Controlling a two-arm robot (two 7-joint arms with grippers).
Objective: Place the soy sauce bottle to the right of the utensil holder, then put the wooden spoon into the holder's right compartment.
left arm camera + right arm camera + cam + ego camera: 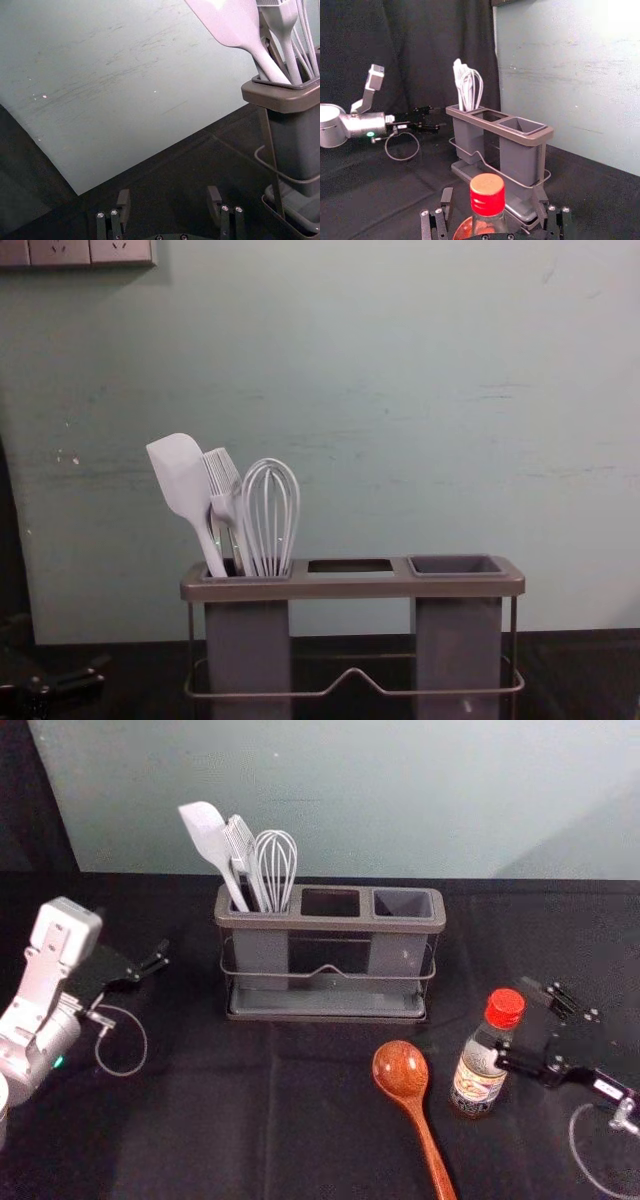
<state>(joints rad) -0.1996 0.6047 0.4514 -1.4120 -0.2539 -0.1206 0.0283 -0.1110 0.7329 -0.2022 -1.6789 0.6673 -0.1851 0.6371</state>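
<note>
Left gripper [163, 954]: parked left of the holder, jaws apart, holding nothing. Idle for now, I'd say.

Spatula [208, 836], brush [243, 850] and whisk [276, 860] fill the holder's left compartment. Holder [330, 923] is upright at the back. Its right compartment [403, 903] is free, so the spoon has its slot.

Spoon [402, 1070] lies on the table [180, 1120] in front of the holder, toward its right end. Bowl points at the holder, handle back toward the robot. Just left of the bottle, so it's the thing to clip if the bottle gets pushed left.

Bottle [480, 1065] stands upright, cap on, nearer the robot than the holder and right of the spoon. Not in its spot yet: needs to go back, beside the holder's right end.

Right gripper [512, 1018] is the near one, coming in from the bottle's right. Jaws released, one finger each side of the cap as the wrist camera sees it. Can't tell if either touches. Key relation: bottle's long axis is vertical, jaws come at it from the side, so they should straddle the glass evenly before closing. Off-centre, one finger could tip it. Judging by this, we're at the bottle grasp, early in the task.
</note>
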